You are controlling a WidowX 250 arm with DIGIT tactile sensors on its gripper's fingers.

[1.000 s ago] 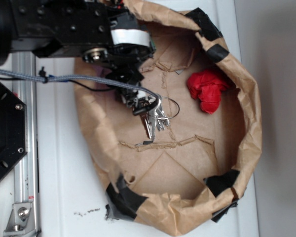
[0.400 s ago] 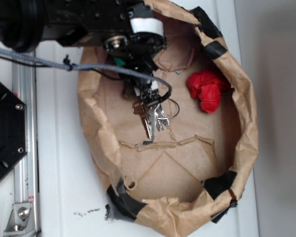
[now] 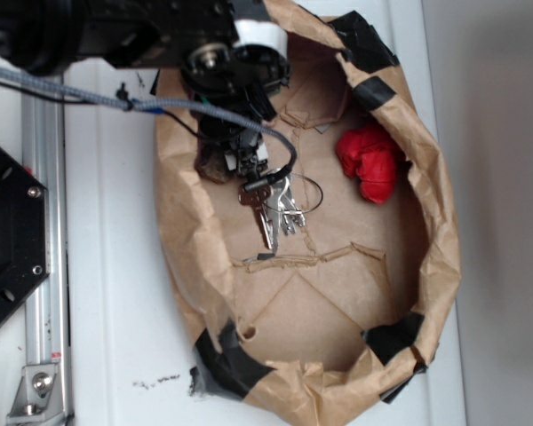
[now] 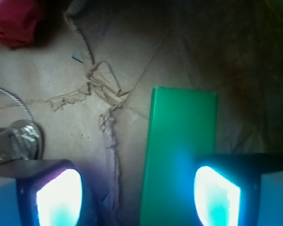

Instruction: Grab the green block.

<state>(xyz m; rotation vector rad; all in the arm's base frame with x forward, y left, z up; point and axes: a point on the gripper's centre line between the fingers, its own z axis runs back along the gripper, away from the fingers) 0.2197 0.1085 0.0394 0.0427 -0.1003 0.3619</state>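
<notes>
White tabletop, brown paper bag (image 3: 440,257) lying open. Gripper (image 4: 139,193) has shifted away from the keys (image 3: 271,213) toward the bag's wall — fingers wide, green block (image 4: 181,141) now between them, not yet gripped.

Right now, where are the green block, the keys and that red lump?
green block (image 4: 181,141): wrist view, middle of its flat top.
keys (image 3: 268,216): exterior view, on the blades.
red lump (image 3: 370,162): exterior view, its wrinkled middle.

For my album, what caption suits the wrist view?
Open hand hovering over the green block on brown paper.
</notes>
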